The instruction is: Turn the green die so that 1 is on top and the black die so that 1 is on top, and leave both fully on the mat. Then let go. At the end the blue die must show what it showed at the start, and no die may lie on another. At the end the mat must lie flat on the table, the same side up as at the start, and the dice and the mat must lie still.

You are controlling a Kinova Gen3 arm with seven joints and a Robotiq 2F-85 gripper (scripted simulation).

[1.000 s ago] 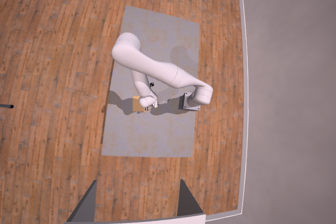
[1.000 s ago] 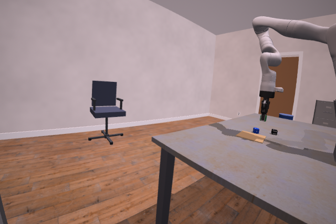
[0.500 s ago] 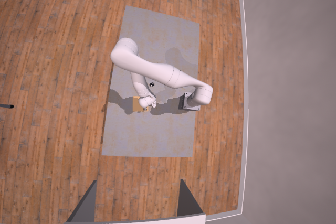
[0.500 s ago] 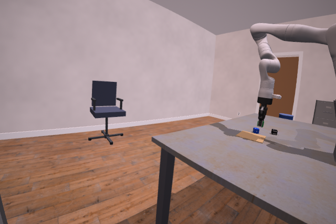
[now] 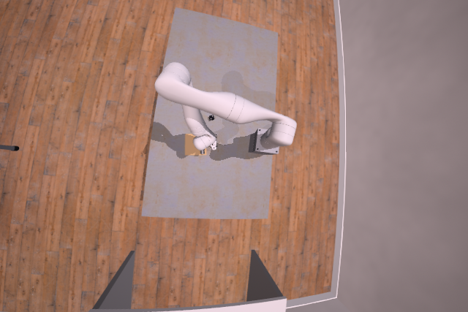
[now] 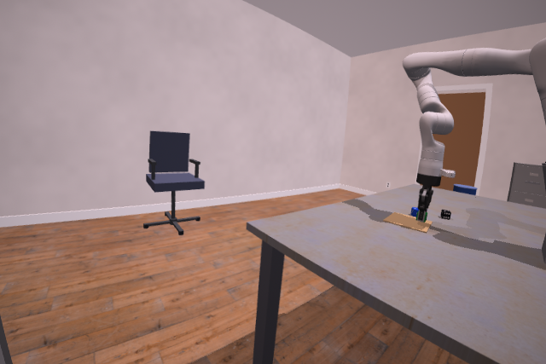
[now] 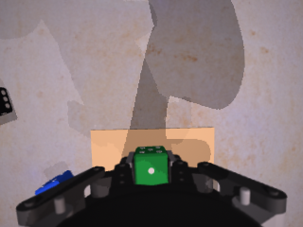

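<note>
The gripper (image 6: 421, 217) (image 7: 151, 166) points down and is shut on the green die (image 7: 151, 171). The die's face toward the wrist camera shows one pip; a side face shows several. It is low over the tan mat (image 5: 189, 145) (image 6: 397, 220) (image 7: 105, 148); whether it touches is unclear. The black die (image 5: 210, 117) (image 6: 445, 214) (image 7: 5, 101) stands on the table off the mat, cut off by the wrist view's left edge. The blue die (image 6: 414, 210) (image 7: 56, 183) is beside the mat, partly behind a finger in the wrist view. Both their top faces are unclear.
The grey table (image 5: 211, 191) (image 6: 352, 245) (image 7: 270, 95) carries the dice, the mat and the arm's base (image 5: 259, 144). The arm (image 5: 211, 101) (image 6: 434, 124) reaches over the table and hides part of the mat in the top view. Its shadows cross the table and mat.
</note>
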